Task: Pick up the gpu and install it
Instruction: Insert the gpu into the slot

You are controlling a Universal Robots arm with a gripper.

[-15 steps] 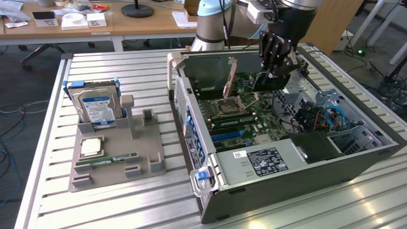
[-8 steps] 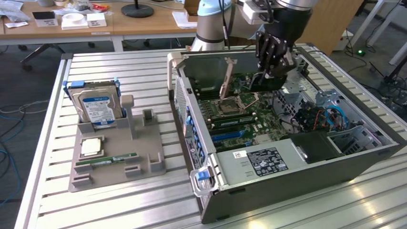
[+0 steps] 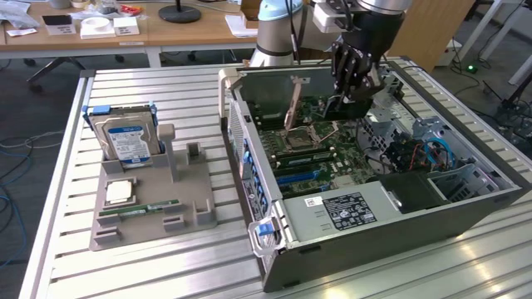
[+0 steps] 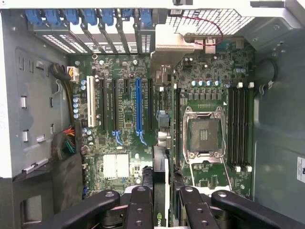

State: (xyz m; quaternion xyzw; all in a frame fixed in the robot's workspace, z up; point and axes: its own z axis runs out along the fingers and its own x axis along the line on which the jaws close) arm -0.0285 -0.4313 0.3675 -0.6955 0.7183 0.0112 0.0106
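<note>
Gripper part-closed, clamped on gpu | gpu edge-down over motherboard, far end of case | risk, I reckon: edge misses slot, bracket snags case wall, card jams

The case lay open on its upper side, and the gripper hung in clear room above the motherboard. Case walls boxed it in all round, and a cable bundle crowded the board's edge.
</note>
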